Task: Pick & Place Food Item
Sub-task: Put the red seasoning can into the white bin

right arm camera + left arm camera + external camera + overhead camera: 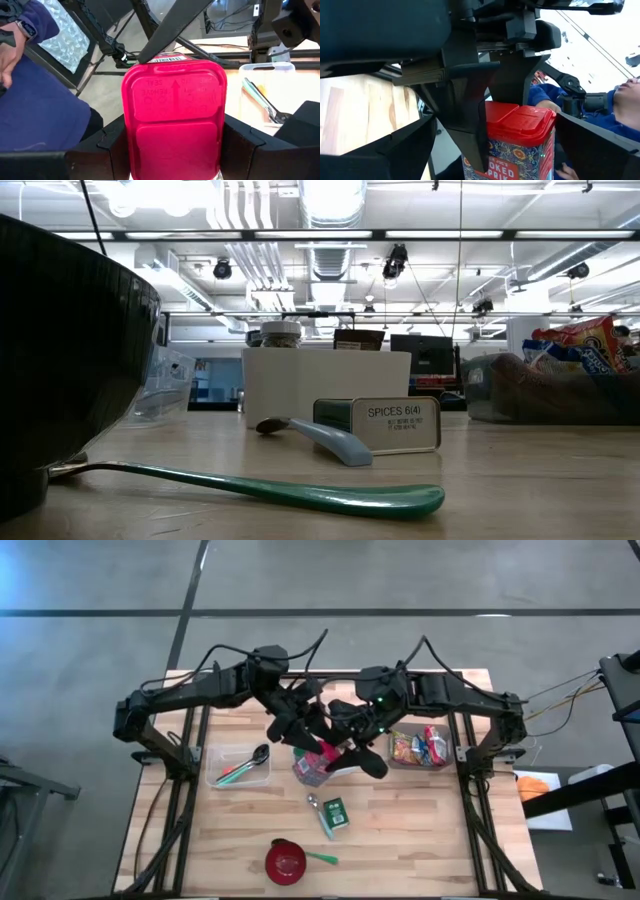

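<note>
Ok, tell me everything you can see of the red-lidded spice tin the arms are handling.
The spice tin has a red plastic flip lid with embossed lettering and an arrow, over a body printed in a blue ornate pattern with part of a paprika label. It is held above the table's middle, clamped between the right gripper fingers. The left gripper stands open around it; whether it touches is unclear.

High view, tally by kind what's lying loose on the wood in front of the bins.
Spoons: 2 (green spoon, pale blue spoon)
Spice tins: 1 (green spice tin)
Bowls: 1 (red bowl)
Total: 4
</note>
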Available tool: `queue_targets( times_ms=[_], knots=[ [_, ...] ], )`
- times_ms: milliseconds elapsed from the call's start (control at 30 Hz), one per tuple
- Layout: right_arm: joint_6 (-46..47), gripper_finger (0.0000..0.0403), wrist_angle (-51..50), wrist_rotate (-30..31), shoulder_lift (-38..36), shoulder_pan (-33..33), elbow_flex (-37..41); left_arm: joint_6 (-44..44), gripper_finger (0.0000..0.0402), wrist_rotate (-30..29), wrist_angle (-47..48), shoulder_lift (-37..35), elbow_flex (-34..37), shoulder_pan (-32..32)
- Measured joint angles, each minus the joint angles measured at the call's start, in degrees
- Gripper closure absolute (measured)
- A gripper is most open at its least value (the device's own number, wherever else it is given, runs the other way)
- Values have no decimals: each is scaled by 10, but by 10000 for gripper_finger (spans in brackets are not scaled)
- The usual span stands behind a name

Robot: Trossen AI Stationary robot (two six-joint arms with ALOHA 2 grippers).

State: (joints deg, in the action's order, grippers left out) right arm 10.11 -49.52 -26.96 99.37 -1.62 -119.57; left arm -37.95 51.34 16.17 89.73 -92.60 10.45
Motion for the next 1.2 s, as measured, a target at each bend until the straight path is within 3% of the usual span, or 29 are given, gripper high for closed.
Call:
queue_targets(
  times_ms=[433, 500, 767, 1200],
  knots=[
    [4, 194, 5, 5, -4, -9, 0, 32, 2, 25, -13, 1, 0, -4],
    [6, 195, 7, 4, -4, -12, 0, 11, 2, 52, -23, 2, 0, -4],
    [20, 195, -4, 19, -6, -21, 0, -97, 2, 62, -52, -1, -1, 15],
    [44, 195, -37, 52, -27, -48, 0, -107, 2, 103, -44, -15, -1, 71]
  ],
)
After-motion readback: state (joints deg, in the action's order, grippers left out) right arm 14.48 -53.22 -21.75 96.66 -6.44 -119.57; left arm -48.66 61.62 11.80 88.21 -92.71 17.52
